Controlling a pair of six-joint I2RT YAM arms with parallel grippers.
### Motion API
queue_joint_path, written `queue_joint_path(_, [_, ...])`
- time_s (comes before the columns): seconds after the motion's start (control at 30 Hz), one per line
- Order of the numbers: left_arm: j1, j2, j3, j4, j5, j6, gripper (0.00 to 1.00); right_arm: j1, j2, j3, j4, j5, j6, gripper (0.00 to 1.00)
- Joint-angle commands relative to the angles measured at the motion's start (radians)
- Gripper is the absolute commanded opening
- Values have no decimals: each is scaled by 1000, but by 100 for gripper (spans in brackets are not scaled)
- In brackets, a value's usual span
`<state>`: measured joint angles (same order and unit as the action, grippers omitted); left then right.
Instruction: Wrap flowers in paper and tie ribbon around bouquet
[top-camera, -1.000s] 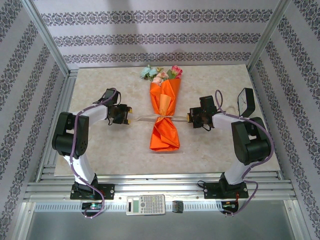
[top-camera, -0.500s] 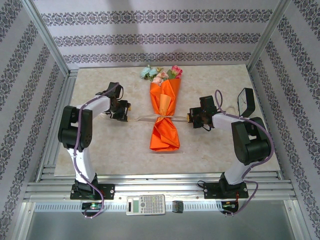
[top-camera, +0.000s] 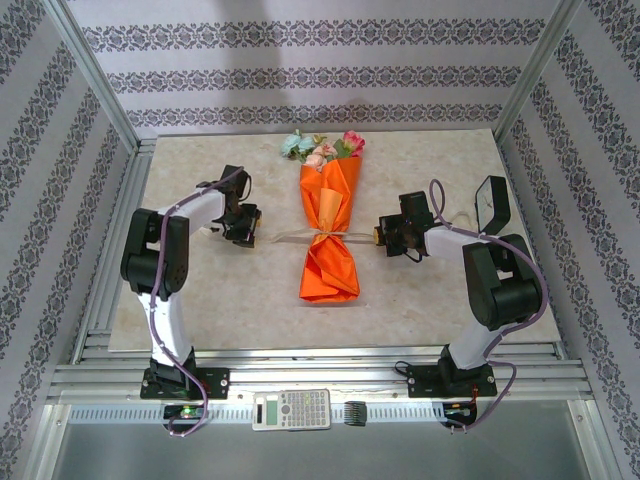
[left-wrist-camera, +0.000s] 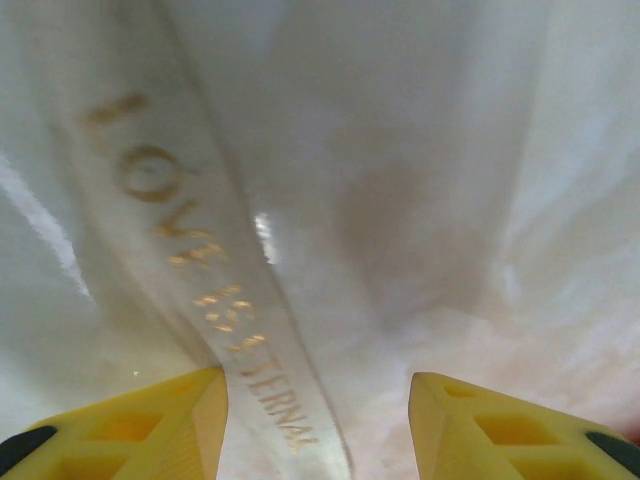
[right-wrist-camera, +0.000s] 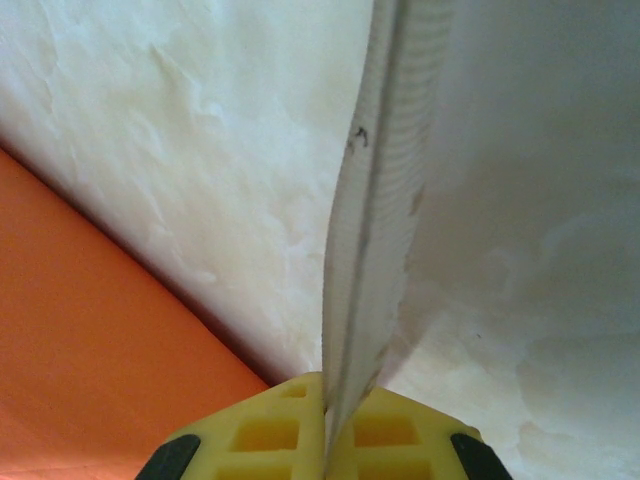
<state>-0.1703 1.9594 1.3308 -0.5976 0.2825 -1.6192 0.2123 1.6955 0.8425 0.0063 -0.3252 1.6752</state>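
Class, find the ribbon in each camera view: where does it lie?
Top external: ribbon crosses the bouquet's waist, ends out sideways.
Left wrist: diagonal, gold lettered, between the left gripper's open fingers.
Right wrist: on edge, pinched in the right gripper.
Shared landmark: pale marbled table.

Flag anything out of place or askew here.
Nothing spilled or damaged. One stray: a calculator lies on the front rail, off the table. The bouquet lies intact, ribbon round its waist.

Gold txt on ribbon (left-wrist-camera: 200, 270): "LOVE IS ETERNAL".
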Motion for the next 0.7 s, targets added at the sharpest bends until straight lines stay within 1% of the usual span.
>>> queue_joint_path(0.0, [-7, -82, -3, -155, -70, -76, 51, 4, -12, 20, -16, 21, -12, 0])
queue_joint_path(0.13, [-14, -79, -14, -165, -44, -101, 52, 3, -10, 17, -15, 19, -12, 0])
queue_joint_path(0.17, [-15, -74, -23, -159, -38, -114, 54, 3, -9, 16, -15, 18, -11, 0])
queue_joint_path(0.27, [-14, -45, -41, -119, -6, -142, 55, 4, -8, 19, -15, 16, -13, 0])
queue_joint_path(0.5, [-21, 37, 18, -79, 26, -163, 55, 5, -11, 17, -16, 17, -16, 0])
queue_joint_path(0.57, [-25, 51, 20, -63, 29, -168, 50, 5, -11, 15, -15, 17, -16, 0])
queue_joint_path(0.6, [-28, 56, 13, -48, 28, -176, 45, 7, -11, 13, -13, 17, -16, 0])
queue_joint_path(0.67, [-34, 61, -10, 4, 38, -193, 30, 8, -10, 13, -9, 17, -16, 0])
